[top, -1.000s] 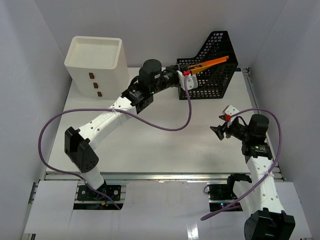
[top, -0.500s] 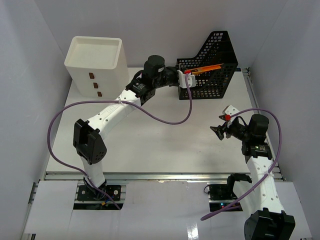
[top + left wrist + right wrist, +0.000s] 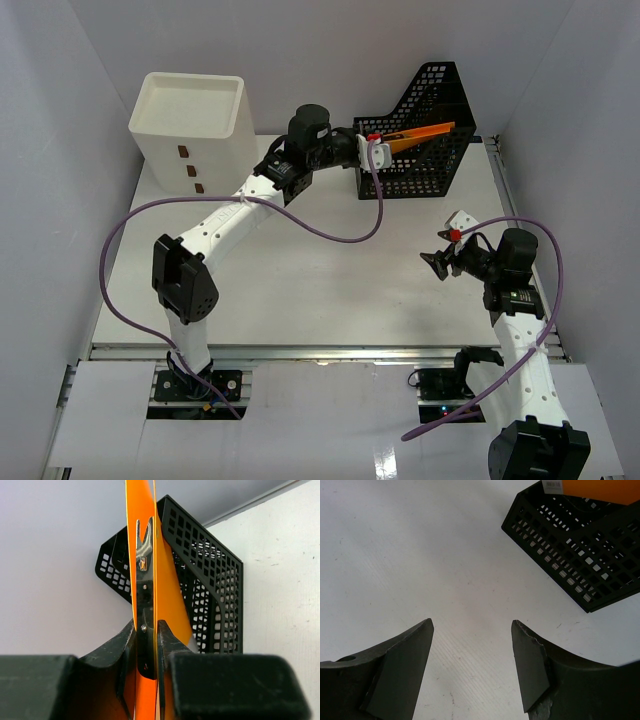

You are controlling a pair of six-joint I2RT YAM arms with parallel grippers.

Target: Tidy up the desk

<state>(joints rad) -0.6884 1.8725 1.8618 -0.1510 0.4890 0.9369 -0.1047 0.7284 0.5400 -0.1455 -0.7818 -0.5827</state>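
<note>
evidently the left gripper [image 3: 146, 630] pinches a flat orange plastic clipboard [image 3: 140, 500] edge-on, likely to slot it into the black mesh file holder [image 3: 420, 178] at upper right of the flat white desk [image 3: 320, 285]; the right gripper [image 3: 472, 630] hangs spread and empty.

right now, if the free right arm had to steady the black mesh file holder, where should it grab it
Likely the top rim of its near side wall, toward the right end, coming from above. That wall of the file holder is a thin upright panel that the right gripper, jaws open, can straddle, clear of the left gripper and its orange clipboard.
</note>
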